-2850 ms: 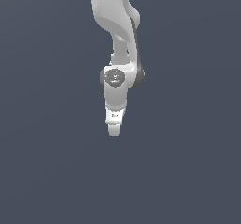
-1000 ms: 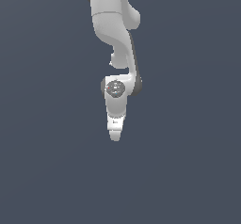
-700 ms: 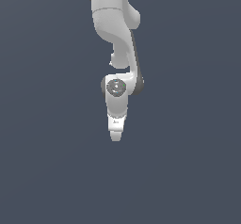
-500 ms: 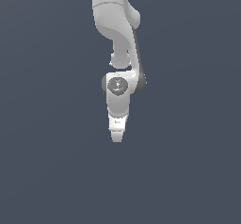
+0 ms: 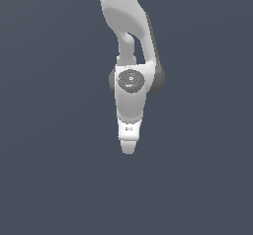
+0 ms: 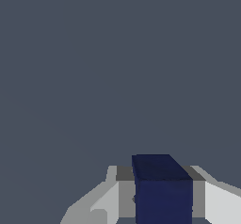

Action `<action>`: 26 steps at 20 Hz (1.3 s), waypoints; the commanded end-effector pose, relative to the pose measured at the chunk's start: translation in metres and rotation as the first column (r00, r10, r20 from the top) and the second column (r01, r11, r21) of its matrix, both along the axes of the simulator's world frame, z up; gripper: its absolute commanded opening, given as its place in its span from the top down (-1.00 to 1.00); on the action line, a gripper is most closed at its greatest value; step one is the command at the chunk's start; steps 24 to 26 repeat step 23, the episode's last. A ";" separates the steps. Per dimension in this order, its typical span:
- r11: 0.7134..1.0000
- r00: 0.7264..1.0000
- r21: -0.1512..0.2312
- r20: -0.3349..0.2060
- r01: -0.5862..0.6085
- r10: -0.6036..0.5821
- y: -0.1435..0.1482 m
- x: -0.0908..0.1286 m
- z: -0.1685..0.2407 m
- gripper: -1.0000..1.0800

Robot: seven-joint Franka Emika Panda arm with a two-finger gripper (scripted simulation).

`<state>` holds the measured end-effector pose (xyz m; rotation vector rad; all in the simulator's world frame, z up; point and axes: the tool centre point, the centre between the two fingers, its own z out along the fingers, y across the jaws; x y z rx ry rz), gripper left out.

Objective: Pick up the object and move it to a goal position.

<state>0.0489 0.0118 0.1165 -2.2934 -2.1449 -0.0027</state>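
Tool (image 5: 128,150) pointing straight down under the white Panda arm (image 5: 126,26), narrow and closed on the navy-blue cube (image 6: 162,188). Held this way most likely for carrying: a vertical grip keeps the cube from tilting on the way to the goal. No goal marker visible in either view. In the wrist view, cube sitting squarely between the two pale fingers (image 6: 219,202), touching both, its top face clear of them. In the exterior view, cube hidden behind the tool tip. Surface below plain grey; contact with it cannot be told.
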 end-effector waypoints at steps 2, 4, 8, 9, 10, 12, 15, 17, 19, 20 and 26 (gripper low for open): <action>1.000 1.000 0.000 0.000 0.000 0.000 0.008 0.017 0.028 1.00; 1.000 1.000 0.000 0.000 0.001 -0.001 0.011 0.026 0.042 1.00; 1.000 1.000 0.000 0.000 0.001 -0.001 0.017 0.040 0.063 1.00; 1.000 1.000 0.000 0.000 0.001 -0.001 0.018 0.043 0.067 1.00; 1.000 1.000 0.000 0.000 0.001 -0.001 0.019 0.045 0.070 1.00; 1.000 1.000 -0.001 0.000 0.001 -0.001 0.021 0.050 0.077 1.00; 1.000 1.000 -0.001 0.000 0.001 -0.001 0.023 0.055 0.084 1.00; 1.000 1.000 -0.001 0.000 0.001 -0.001 0.024 0.057 0.087 1.00; 1.000 1.000 -0.002 0.000 0.001 -0.001 0.024 0.059 0.089 1.00; 1.000 1.000 -0.002 0.000 0.001 -0.001 0.025 0.059 0.089 1.00; 1.000 1.000 -0.002 0.000 0.001 -0.001 0.025 0.060 0.090 1.00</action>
